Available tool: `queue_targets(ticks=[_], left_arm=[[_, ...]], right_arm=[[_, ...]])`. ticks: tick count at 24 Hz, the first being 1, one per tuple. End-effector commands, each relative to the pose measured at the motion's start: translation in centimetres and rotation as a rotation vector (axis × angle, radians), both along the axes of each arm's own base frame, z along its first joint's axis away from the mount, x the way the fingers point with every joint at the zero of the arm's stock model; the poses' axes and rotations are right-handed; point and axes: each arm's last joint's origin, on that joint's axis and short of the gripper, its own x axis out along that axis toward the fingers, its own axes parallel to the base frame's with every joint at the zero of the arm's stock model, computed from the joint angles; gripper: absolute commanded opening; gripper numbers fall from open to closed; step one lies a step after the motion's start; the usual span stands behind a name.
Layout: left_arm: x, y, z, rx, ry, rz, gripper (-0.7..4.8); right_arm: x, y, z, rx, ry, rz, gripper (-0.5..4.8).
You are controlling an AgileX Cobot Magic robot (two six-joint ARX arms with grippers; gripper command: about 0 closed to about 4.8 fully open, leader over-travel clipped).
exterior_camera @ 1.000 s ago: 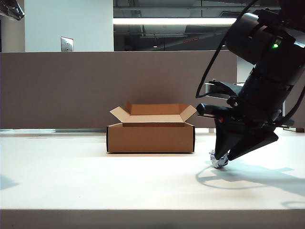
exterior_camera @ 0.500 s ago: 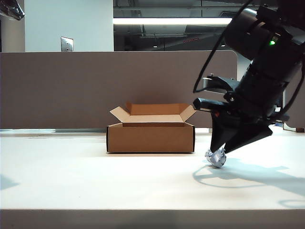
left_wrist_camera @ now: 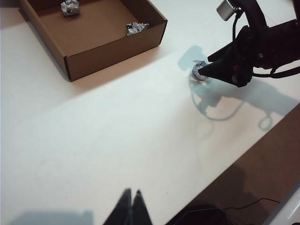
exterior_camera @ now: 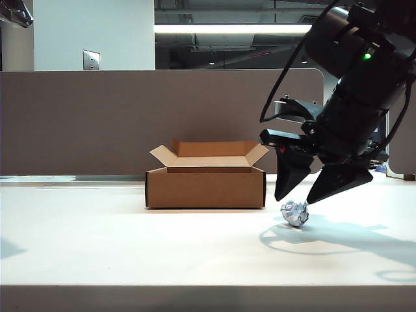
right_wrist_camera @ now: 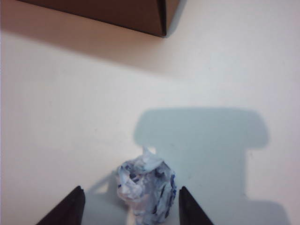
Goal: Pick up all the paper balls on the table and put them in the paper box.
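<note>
One paper ball (exterior_camera: 295,212) lies on the white table (exterior_camera: 130,240), to the right of the paper box (exterior_camera: 205,188). My right gripper (exterior_camera: 295,199) hangs just over it, open, with a dark finger on each side and a gap to the paper. In the right wrist view the ball (right_wrist_camera: 146,187) sits between the spread fingertips (right_wrist_camera: 77,199), free of both. Two more paper balls (left_wrist_camera: 70,6) (left_wrist_camera: 136,28) lie inside the box (left_wrist_camera: 112,49). My left gripper (left_wrist_camera: 131,192) is shut and empty, high above the near part of the table.
A grey partition panel (exterior_camera: 97,117) runs behind the box. The table's front edge (exterior_camera: 195,286) is close to the camera. In the left wrist view the table edge runs diagonally, with dark floor (left_wrist_camera: 262,173) beyond it.
The right gripper has lifted slightly and its jaws have spread apart. The paper ball that was pinched at the fingertips now rests loose on the table. The left arm has not moved.
</note>
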Motion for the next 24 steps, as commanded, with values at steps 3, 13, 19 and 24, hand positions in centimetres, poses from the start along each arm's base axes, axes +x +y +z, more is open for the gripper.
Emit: queue_targets(ticks=[3, 13, 19, 24], left_arm=[[0.0, 0.0, 0.0, 0.001, -0.009, 0.000, -0.02], [0.0, 0.0, 0.0, 0.003, -0.007, 0.002, -0.02], [0.0, 0.0, 0.0, 0.003, -0.009, 0.002, -0.02], [0.0, 0.1, 0.0, 0.013, -0.014, 0.016, -0.02]], right_arm=[[0.7, 0.3, -0.6, -0.009, -0.026, -0.016, 2.73], [0.8, 0.3, -1.8, -0.032, 0.020, -0.017, 1.42], [2.3, 1.1, 2.2, 0.029, -0.108, 0.014, 1.38], [6.6, 3.3, 10.5, 0.166, -0.316, 0.061, 1.40]])
